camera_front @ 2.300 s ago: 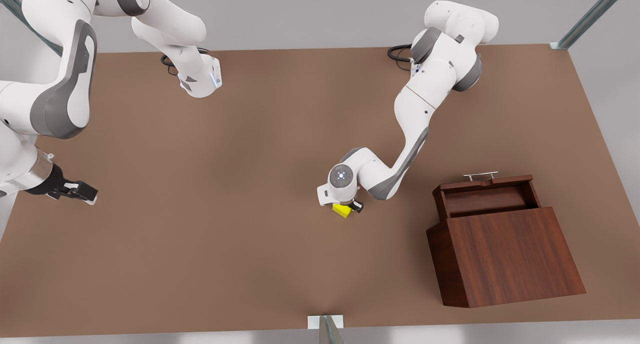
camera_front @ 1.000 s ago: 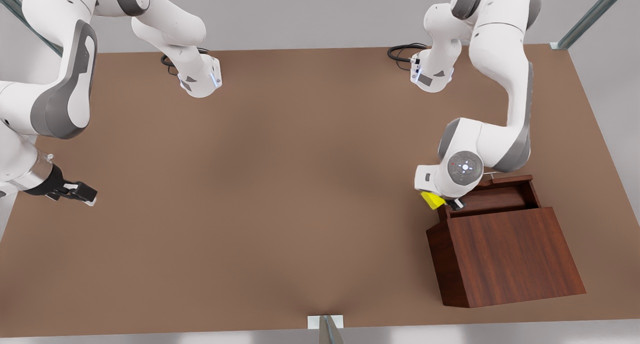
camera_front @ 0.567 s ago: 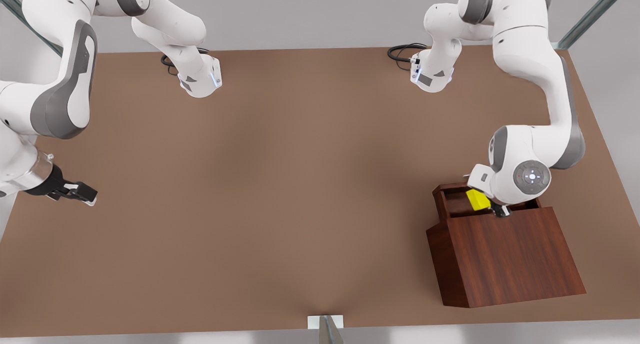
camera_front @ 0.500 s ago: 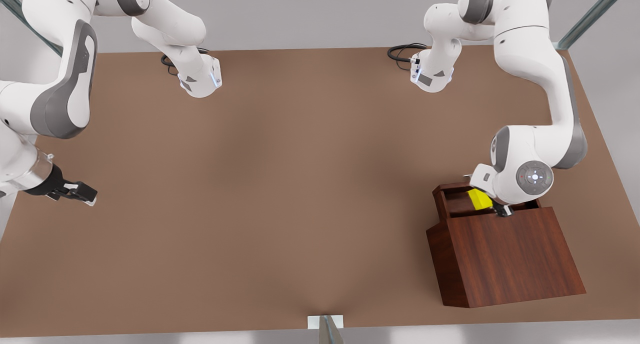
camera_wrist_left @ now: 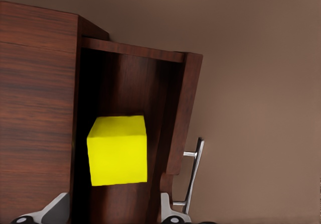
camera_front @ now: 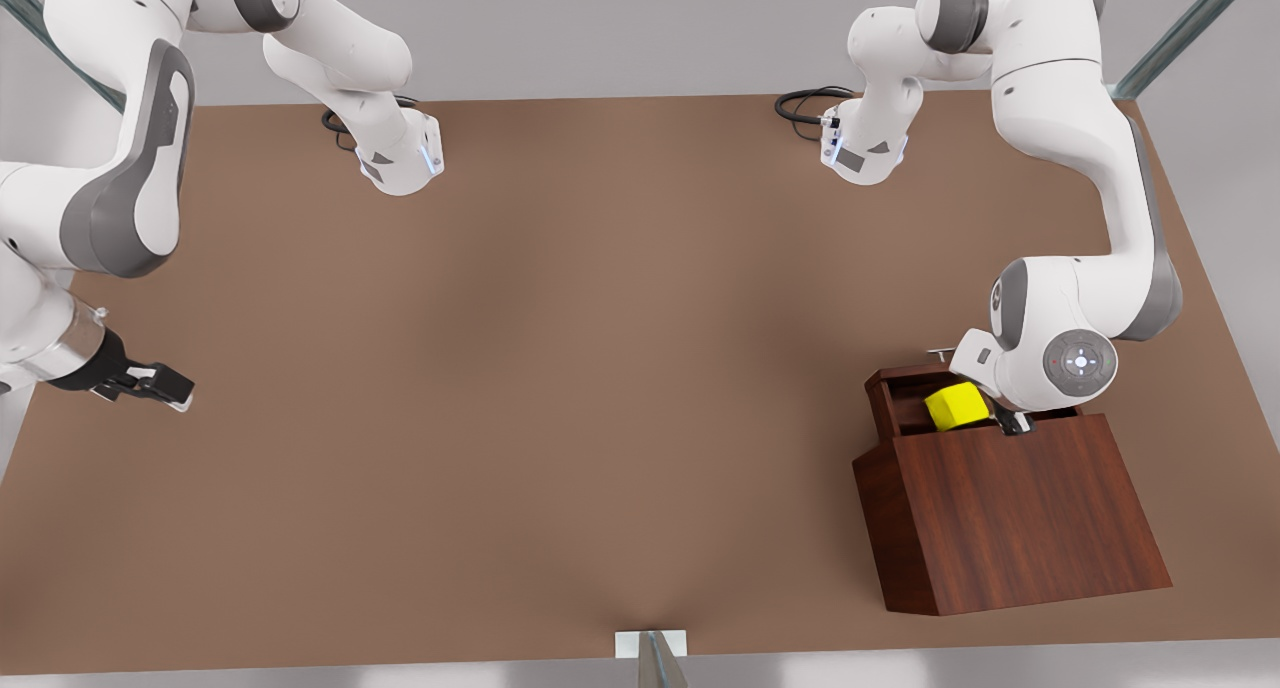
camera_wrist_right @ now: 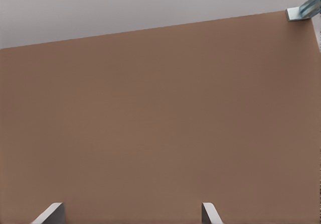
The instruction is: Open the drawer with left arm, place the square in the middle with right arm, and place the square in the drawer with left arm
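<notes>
The square (camera_front: pixel 955 406) is a small yellow cube lying inside the open drawer (camera_front: pixel 882 400) of the dark wooden cabinet (camera_front: pixel 1010 508), at the front view's right. My left gripper (camera_front: pixel 1000 418) hovers just over the drawer, open, its fingertips (camera_wrist_left: pixel 56 210) wide apart and clear of the square (camera_wrist_left: pixel 118 149). The drawer wall (camera_wrist_left: pixel 176 113) and silver handle (camera_wrist_left: pixel 193 176) show beside the square. My right gripper (camera_front: pixel 150 380) waits open high over the table at the front view's far left, nothing between its fingertips (camera_wrist_right: pixel 51 213).
Both arm bases (camera_front: pixel 400 163) (camera_front: pixel 860 148) stand at the table's far edge. The brown tabletop (camera_front: pixel 560 368) stretches between the arms. A metal post (camera_front: pixel 655 658) stands at the near edge, and frame struts (camera_front: pixel 1170 38) rise at the far corners.
The left arm carried the square from the table's middle to over the drawer. In the last half second the fingers let go and the square dropped into the drawer. The right arm stayed still.
</notes>
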`<act>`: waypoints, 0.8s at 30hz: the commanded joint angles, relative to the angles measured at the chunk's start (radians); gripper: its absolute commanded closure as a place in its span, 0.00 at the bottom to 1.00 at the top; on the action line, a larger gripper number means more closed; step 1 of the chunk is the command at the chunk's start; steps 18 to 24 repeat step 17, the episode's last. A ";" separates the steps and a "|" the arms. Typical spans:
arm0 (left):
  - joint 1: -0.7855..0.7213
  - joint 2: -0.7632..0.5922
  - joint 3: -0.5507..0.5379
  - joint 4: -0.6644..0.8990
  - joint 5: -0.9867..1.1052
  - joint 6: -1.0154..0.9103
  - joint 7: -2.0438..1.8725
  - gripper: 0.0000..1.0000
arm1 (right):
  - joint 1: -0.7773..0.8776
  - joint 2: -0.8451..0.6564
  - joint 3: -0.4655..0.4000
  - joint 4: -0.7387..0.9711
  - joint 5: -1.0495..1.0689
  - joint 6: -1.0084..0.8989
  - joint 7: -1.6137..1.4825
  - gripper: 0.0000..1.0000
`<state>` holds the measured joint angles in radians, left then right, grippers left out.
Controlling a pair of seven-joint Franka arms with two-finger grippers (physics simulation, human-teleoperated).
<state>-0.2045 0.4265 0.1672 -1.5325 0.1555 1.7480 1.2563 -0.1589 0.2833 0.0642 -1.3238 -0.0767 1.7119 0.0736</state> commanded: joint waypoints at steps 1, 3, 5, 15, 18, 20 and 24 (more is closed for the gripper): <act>-0.001 0.000 0.000 0.000 -0.001 -0.001 0.000 0.00 | 0.001 0.001 0.000 0.000 0.000 0.000 0.000 0.00; -0.003 -0.012 0.002 0.009 -0.017 -0.057 -0.138 0.00 | -0.001 -0.001 0.000 0.000 0.000 0.000 0.000 0.00; -0.004 -0.057 0.000 0.031 -0.047 -0.169 -0.531 0.00 | -0.001 -0.001 0.000 0.000 0.000 0.000 0.000 0.00; 0.137 -0.282 -0.233 -0.005 -0.030 -0.087 -1.302 0.00 | -0.001 0.001 0.000 0.000 0.000 0.000 0.000 0.00; 0.137 -0.291 -0.247 -0.008 -0.030 -0.088 -1.318 0.00 | -0.001 -0.001 0.000 0.000 0.000 0.000 0.000 0.00; 0.137 -0.291 -0.247 -0.008 -0.030 -0.088 -1.318 0.00 | -0.001 -0.001 0.000 0.000 0.000 0.000 0.000 0.00; 0.137 -0.291 -0.247 -0.008 -0.030 -0.088 -1.318 0.00 | -0.001 -0.001 0.000 0.000 0.000 0.000 0.000 0.00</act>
